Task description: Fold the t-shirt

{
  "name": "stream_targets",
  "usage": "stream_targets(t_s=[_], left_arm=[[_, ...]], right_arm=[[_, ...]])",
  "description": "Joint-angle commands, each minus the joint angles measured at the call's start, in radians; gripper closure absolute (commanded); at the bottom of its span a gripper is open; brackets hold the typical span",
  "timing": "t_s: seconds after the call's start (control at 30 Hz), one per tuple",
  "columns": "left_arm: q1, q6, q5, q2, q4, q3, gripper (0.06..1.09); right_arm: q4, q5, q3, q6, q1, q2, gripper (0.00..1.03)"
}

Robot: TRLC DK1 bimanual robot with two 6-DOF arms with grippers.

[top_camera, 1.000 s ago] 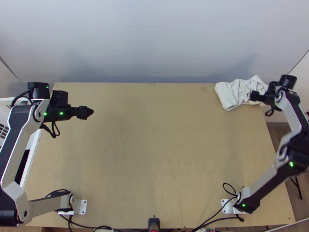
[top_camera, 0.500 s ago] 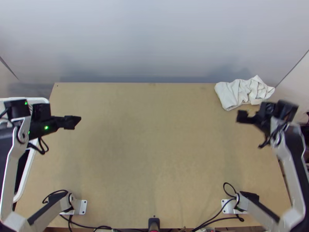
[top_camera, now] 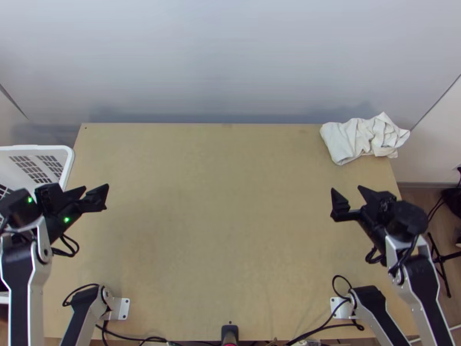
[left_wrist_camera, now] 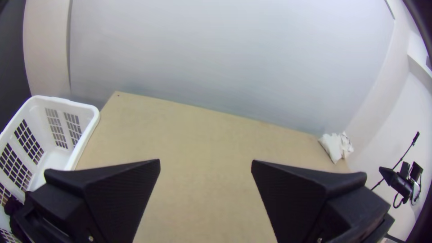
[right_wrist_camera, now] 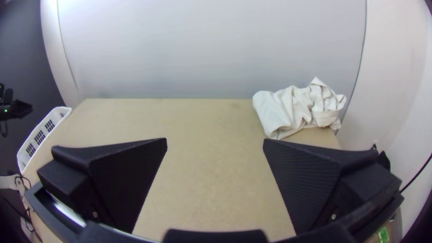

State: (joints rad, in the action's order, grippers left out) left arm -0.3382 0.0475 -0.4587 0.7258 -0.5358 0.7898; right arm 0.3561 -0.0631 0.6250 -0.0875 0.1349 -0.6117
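The shirt (top_camera: 360,138) is in a bunch on the far right corner of the table (top_camera: 230,219). It is longer from side to side, with its right end tipped a bit toward the wall (top_camera: 230,63). The left end is flatter and smoother, and the right end is all crumpled and pokes out past the table's right edge. The left gripper (top_camera: 97,188) is wide open with nothing in it, near the left edge, where a white basket (top_camera: 34,147) sits just beside the table. The right gripper (top_camera: 347,190) is wide open and holds nothing too, nearer the arms' bases than the shirt. Between the grippers there is a big stretch of wood with lots of room to move.
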Motion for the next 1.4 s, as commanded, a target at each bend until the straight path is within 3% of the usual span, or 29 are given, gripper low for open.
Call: stream_targets(t_s=[0.0,0.17,0.33,0.53,0.73,1.13,1.37], left_arm=[[-0.025,0.031,0.020,-0.128,0.186,-0.172,0.10],[-0.024,0.008,0.020,-0.190,0.350,-0.311,0.10],[-0.012,-0.046,0.022,-0.230,0.453,-0.389,0.10],[-0.013,-0.040,0.051,-0.210,0.609,-0.462,0.10],[-0.009,-0.006,0.098,-0.210,0.743,-0.521,0.10],[-0.027,-0.009,0.120,-0.273,1.010,-0.689,0.10],[0.002,-0.006,0.126,-0.483,1.022,-0.793,0.10]], right_arm=[[-0.085,0.013,-0.113,0.038,0.029,0.139,0.03],[-0.129,0.036,-0.192,0.040,0.029,0.222,0.03],[-0.201,0.055,-0.278,0.104,0.006,0.291,0.03],[-0.333,0.085,-0.352,0.137,0.002,0.305,0.03],[-0.480,0.135,-0.473,0.233,-0.021,0.402,0.03],[-0.474,0.131,-0.613,0.200,-0.069,0.578,0.04],[-0.450,0.124,-0.622,0.189,-0.077,0.615,0.04]])
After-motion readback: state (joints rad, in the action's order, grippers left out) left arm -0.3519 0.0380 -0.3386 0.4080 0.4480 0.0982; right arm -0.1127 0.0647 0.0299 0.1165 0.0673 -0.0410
